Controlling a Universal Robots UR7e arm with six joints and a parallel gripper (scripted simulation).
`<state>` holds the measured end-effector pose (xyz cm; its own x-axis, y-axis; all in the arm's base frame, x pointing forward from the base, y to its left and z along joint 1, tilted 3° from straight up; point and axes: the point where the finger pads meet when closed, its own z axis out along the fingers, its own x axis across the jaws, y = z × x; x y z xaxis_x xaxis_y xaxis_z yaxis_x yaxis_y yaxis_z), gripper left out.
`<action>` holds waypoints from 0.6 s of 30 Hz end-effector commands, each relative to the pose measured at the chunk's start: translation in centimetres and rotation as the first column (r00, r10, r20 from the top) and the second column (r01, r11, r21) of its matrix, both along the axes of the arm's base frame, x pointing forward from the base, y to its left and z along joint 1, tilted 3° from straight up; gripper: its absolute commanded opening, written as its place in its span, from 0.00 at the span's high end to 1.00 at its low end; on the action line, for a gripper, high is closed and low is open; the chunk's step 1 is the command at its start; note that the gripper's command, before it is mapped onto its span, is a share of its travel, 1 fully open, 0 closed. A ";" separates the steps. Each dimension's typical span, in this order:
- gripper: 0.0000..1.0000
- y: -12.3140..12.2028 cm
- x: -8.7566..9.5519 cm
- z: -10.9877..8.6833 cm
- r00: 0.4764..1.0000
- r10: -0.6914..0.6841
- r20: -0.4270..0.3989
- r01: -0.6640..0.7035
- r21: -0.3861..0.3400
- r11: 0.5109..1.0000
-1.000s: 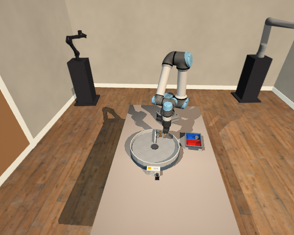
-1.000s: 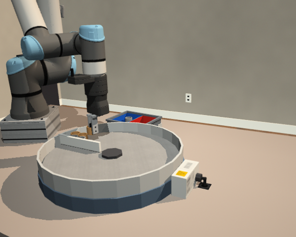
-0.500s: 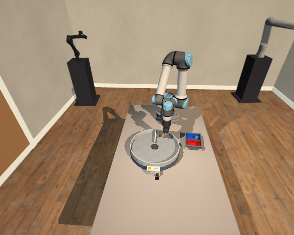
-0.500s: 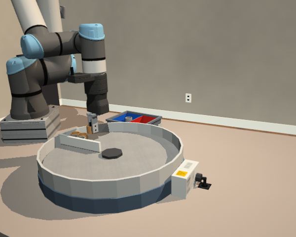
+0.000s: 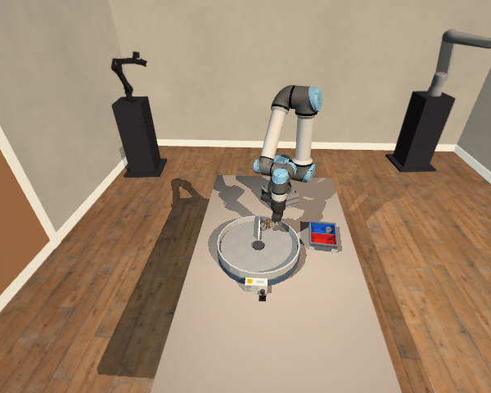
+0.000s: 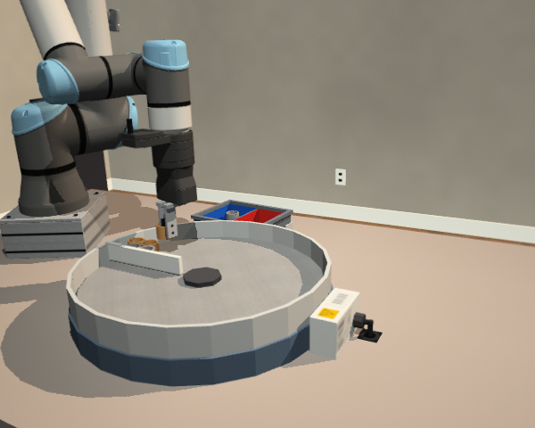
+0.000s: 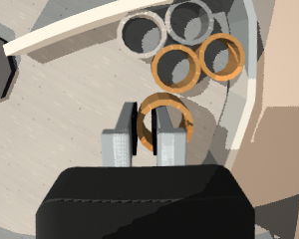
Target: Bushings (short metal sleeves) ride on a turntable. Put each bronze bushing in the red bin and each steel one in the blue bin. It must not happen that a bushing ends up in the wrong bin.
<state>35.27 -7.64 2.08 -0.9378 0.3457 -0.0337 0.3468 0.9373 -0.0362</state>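
My gripper (image 5: 275,223) (image 6: 166,232) (image 7: 145,119) is shut on the wall of a bronze bushing (image 6: 160,231) (image 7: 164,100), one finger inside it, and holds it a little above the turntable (image 5: 241,254) (image 6: 244,299) (image 7: 65,100). Close by stand two more bronze bushings, a nearer one (image 7: 154,69) and one by the rim (image 7: 221,36). Beside them are two steel bushings, one at left (image 7: 121,34) and one at right (image 7: 189,42). A steel bushing (image 5: 328,230) (image 6: 232,215) is in the blue bin (image 5: 317,228) (image 6: 217,211). The red bin (image 5: 322,239) (image 6: 265,215) shows no bushing.
A pale divider bar (image 5: 259,228) (image 6: 143,259) (image 7: 80,30) stands across the turntable beside the steel bushings. A raised rim surrounds the turntable. A dark hub (image 5: 259,245) (image 6: 202,276) is at its centre. A white control box (image 5: 255,285) (image 6: 334,322) stands at its front.
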 end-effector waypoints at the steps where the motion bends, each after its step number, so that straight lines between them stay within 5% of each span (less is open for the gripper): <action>1: 1.00 0.0 0.0 0.6 1.000 0.000 0.001 0.000 -0.001 1.000; 18: 1.00 0.2 -0.1 5.6 1.000 0.000 0.001 0.000 0.000 1.000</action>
<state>35.23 -7.45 6.59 -0.9377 0.3455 -0.0358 0.3468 0.9372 -0.0369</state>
